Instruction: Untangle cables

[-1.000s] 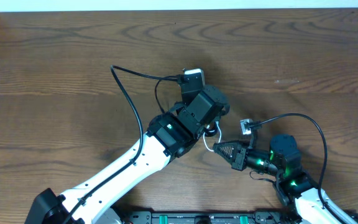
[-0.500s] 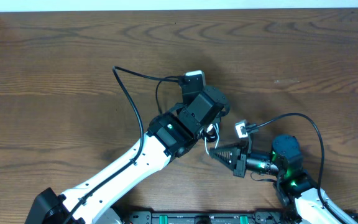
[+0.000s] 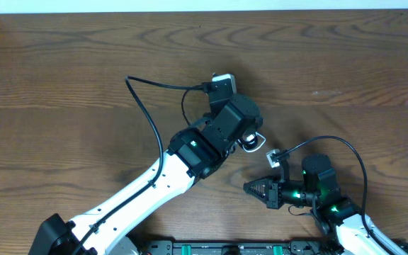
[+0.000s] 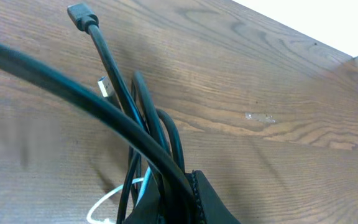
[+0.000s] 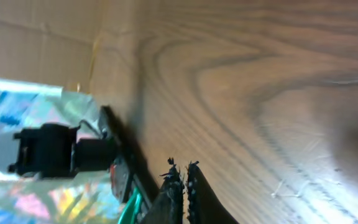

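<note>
The left claw [image 4: 188, 200] stays clenched on the cables [image 4: 112, 65], bundled just at 3 o'clock of the surface's [image 3: 62, 57] centre. The right claw [image 3: 248, 188], clenched and seemingly empty, has retreated to their 6 o'clock. That leaves the whitish strand [image 4: 112, 194] in the bundle, so nothing is freed yet.

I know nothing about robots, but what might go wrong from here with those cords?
1. The left gripper is shut on the cables as one bundle, whitish strand included; pulling may tighten the tangle.
2. The right gripper is shut and empty, apart from the bundle, so nothing steadies the loose plug ends.
3. The thick black wire crossing the left wrist view might snag them.
</note>
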Tool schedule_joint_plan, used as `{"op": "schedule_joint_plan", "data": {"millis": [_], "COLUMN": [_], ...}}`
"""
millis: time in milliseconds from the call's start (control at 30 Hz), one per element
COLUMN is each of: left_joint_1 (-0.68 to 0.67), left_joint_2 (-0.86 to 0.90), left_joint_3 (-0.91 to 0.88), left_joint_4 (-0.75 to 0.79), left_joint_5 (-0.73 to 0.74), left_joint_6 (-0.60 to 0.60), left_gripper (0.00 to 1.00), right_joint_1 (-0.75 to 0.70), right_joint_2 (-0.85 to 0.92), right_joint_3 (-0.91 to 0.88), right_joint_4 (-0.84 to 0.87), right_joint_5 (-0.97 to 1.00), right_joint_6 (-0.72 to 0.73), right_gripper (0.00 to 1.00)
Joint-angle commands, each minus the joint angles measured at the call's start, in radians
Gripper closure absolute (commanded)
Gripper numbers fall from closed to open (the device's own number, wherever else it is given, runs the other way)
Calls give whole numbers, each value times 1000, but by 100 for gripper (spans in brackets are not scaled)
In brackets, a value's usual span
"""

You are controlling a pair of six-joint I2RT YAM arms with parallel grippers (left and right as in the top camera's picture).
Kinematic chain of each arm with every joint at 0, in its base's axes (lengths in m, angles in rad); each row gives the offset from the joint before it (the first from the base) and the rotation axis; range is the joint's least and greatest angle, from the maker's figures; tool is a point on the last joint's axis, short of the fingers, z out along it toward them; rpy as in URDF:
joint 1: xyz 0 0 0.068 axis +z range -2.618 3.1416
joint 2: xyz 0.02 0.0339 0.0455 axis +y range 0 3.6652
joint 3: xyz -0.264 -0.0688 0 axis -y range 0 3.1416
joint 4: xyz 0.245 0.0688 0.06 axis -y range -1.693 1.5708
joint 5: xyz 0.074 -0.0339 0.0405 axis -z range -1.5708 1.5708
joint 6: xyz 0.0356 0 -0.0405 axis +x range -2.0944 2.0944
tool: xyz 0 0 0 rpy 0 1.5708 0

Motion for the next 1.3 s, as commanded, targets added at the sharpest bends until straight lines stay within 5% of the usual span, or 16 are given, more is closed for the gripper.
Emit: {"op": "schedule_joint_plan", "data": {"millis": [0,100,333,567,833,1267], "left_joint_1": [6,6,6,6,6,6], "left_joint_2": [0,1,13,46,47,47], "left_joint_3": [0,0,0,0,0,0], "left_joint_4": [-26,-69,-207,-291,-290,-290], "left_joint_5": [-58,-109,-146,-135,-74,-13], "left_joint_6": [-11,-47,-335,-575,-601,-601], "left_gripper": [92,92,92,92,92,92], "right_joint_1": [-3,-3,-2,-2,-2,-2], "right_joint_2": [-3,-3,-3,-3,-3,-3], "right_joint_3": [4,4,4,4,4,4], "right_joint_4": [2,25,216,286,296,335], "right_joint_5": [56,56,3,48,167,201], "right_joint_6": [8,35,106,125,135,134], "right_gripper": [89,78,40,41,43,62]}}
